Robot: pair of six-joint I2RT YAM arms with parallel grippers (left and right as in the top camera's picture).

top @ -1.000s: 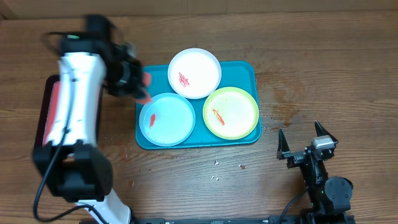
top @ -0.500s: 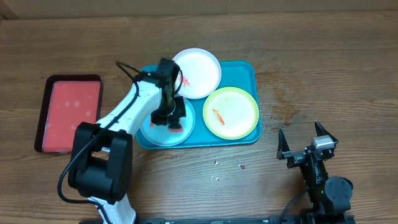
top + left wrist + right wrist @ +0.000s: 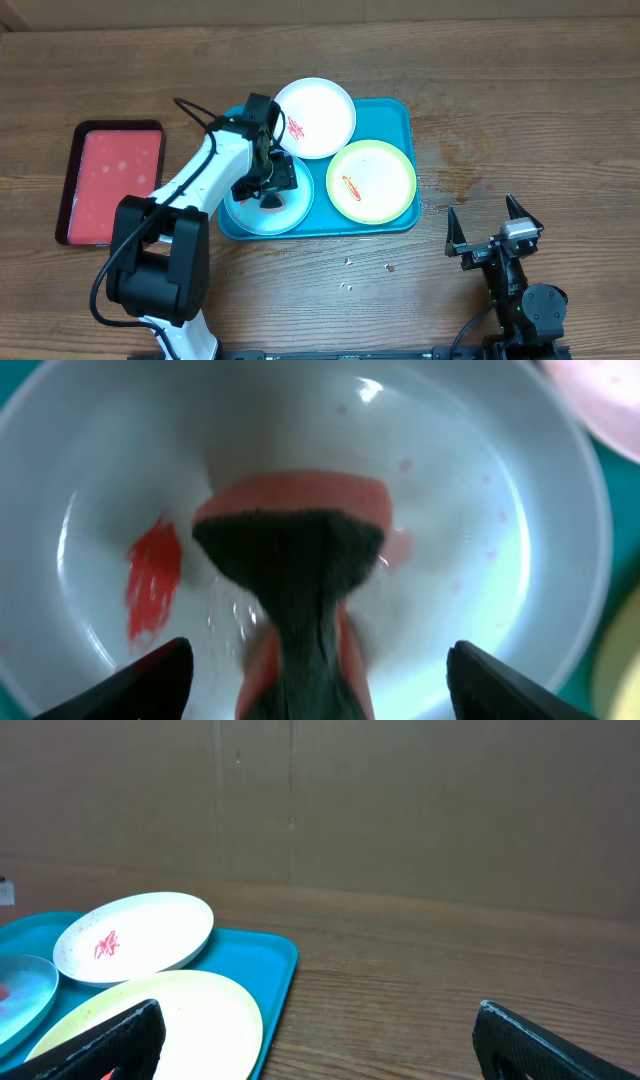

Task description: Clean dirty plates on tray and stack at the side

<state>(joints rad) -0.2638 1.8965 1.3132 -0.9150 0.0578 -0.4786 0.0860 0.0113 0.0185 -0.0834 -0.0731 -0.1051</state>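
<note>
Three plates lie on the teal tray (image 3: 388, 115): a white plate (image 3: 315, 115) at the back, a yellow-green plate (image 3: 372, 180) on the right, and a pale blue plate (image 3: 245, 212) at the front left. Each shows a red smear. My left gripper (image 3: 270, 190) hangs just over the pale blue plate (image 3: 480, 510), open. A pink sponge with a dark scrub face (image 3: 290, 560) stands on the plate between the fingers (image 3: 150, 680), touching neither, beside the red smear (image 3: 150, 575). My right gripper (image 3: 492, 235) rests open over bare table at the front right.
A smaller dark-rimmed red tray (image 3: 110, 180) lies at the left. Crumbs (image 3: 350, 262) dot the wood in front of the teal tray. The right wrist view shows the white plate (image 3: 135, 935), the yellow-green plate (image 3: 170, 1010) and the tray's edge (image 3: 270, 960).
My left arm swung right from beside the red tray down onto the pale blue plate with the sponge. Its jaws have now opened off the sponge. The right arm has not moved.
</note>
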